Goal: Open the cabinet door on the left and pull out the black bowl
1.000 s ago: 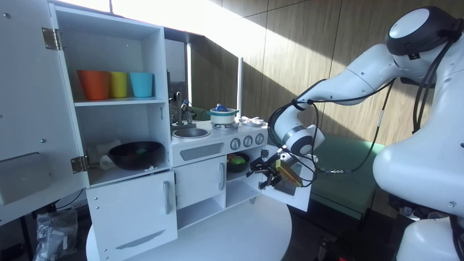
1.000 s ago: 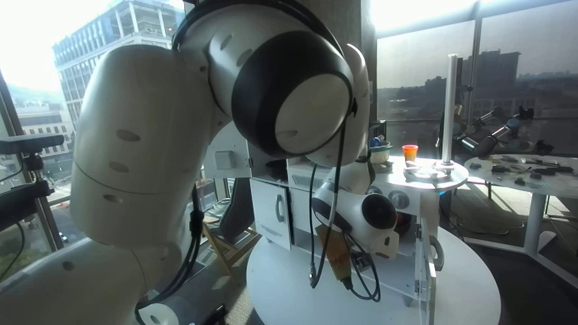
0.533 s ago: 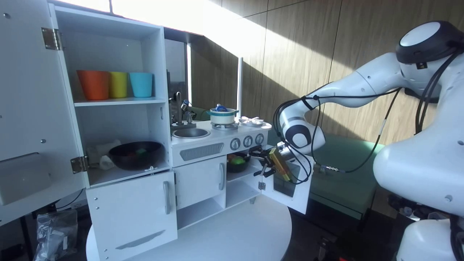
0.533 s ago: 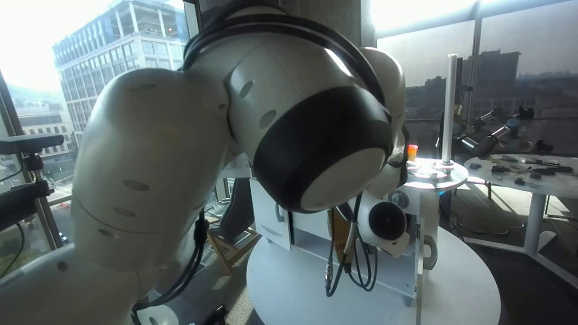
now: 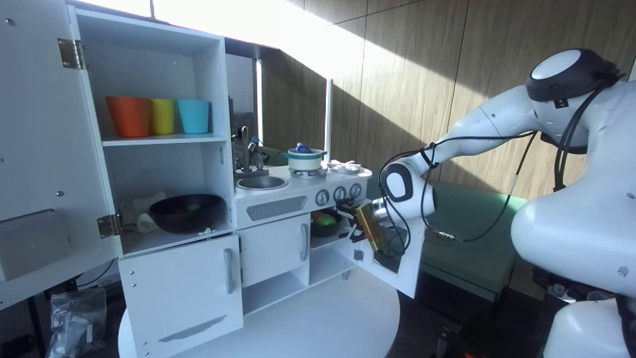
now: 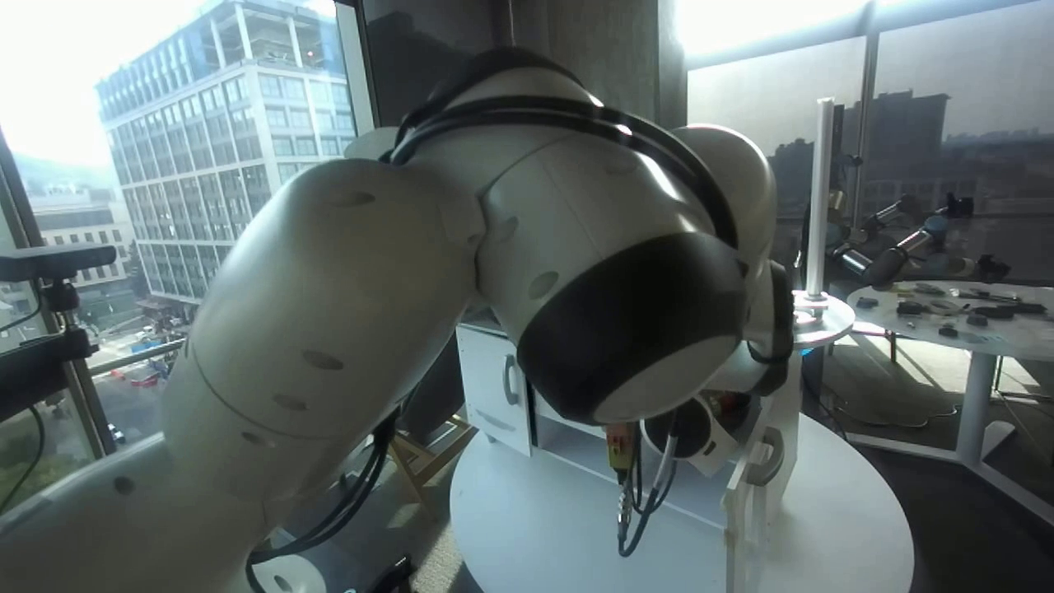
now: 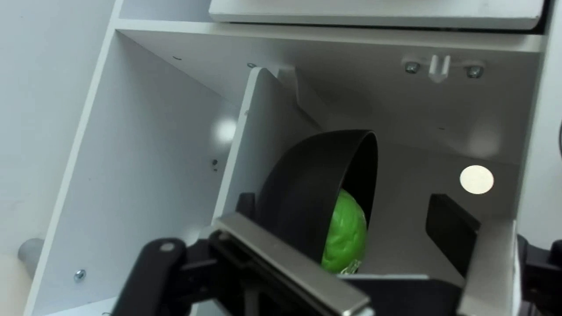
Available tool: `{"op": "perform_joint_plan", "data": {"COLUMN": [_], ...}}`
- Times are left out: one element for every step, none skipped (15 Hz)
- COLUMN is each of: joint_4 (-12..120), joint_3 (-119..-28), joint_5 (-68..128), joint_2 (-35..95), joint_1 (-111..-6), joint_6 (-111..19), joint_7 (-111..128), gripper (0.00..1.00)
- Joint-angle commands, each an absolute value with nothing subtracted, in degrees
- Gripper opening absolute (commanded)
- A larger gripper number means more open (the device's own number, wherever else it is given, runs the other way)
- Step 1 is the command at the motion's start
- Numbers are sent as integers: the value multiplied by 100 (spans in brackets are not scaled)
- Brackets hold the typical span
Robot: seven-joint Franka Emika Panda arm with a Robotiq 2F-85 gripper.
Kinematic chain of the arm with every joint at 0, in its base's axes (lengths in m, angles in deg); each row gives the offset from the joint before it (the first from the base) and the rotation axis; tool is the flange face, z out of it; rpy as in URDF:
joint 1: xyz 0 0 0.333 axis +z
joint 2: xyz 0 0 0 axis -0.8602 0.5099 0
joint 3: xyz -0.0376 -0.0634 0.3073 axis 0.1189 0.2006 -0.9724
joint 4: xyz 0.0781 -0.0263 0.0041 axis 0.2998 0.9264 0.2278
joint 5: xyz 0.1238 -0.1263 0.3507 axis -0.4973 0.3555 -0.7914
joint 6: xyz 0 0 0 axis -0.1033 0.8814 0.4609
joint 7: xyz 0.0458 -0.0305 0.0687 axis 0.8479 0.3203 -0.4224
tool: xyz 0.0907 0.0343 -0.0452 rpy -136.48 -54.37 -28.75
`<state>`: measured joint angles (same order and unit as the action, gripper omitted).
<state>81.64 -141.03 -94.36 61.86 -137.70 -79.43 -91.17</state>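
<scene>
Cabinet door (image 5: 39,124) at the picture's far left stands swung wide in an exterior view, and in that cabinet (image 5: 139,64) the wide black bowl (image 5: 184,223) sits upright on the lower shelf (image 5: 144,243), with something green (image 5: 193,207) inside and crumpled white stuff (image 5: 145,222) just beside it. An orange cup (image 5: 128,119), a yellow cup (image 5: 162,117) and a blue cup (image 5: 194,117) line the upper shelf (image 5: 164,141). Well apart from these, the gripper (image 5: 343,220) hangs at the mouth of another compartment (image 5: 323,243), jaws parted, close by a smaller black bowl (image 5: 324,231) that holds a round green item (image 5: 326,220); whether they touch, I cannot tell. That compartment's door (image 5: 410,281) is swung out too. In an exterior view the white arm (image 6: 329,329) covers the gripper, and the same door shows its grey handle (image 6: 767,461) near the round white table (image 6: 865,494). Off to the right, another table (image 6: 1013,338) is strewn with small dark parts (image 6: 992,313). In the wrist view the smaller bowl appears turned sideways, its base toward a shelf board (image 7: 276,123), the green item showing past its rim. The gripper's fingers (image 7: 452,232) stand wide apart, one in front of the bowl's side. A clear clip (image 7: 439,70) sits between two screw heads (image 7: 474,72).
</scene>
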Motion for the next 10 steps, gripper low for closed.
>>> {"op": "perform_joint_plan", "data": {"joint_4": [7670, 7640, 7625, 7668, 7729, 7781, 7876, 7962, 8219, 8237], "joint_3": [-13175, -12926, -12721, -12624, -12511, -12406, -12366, -12284, -11342, -12122], "joint_5": [-10687, -11010, -11280, -11404, -11622, -11833, -12002, -12044, -11398, -12168], "joint_2": [6044, 6007, 5995, 6007, 5963, 5917, 5869, 5789, 4995, 5619], "joint_1": [-12852, -12648, -12478, -12394, -12292, -12187, -12141, -12075, -11232, -11948], "joint_6": [-7690, -7608, -7457, -7285, -7038, -6858, -6701, -6588, -5919, -6186], "joint_7": [-9851, -10046, -10247, -10411, -10632, -10829, -11005, -11028, -9659, -11266], "gripper": [100, 100, 100, 100, 100, 100, 100, 100, 100, 100]}}
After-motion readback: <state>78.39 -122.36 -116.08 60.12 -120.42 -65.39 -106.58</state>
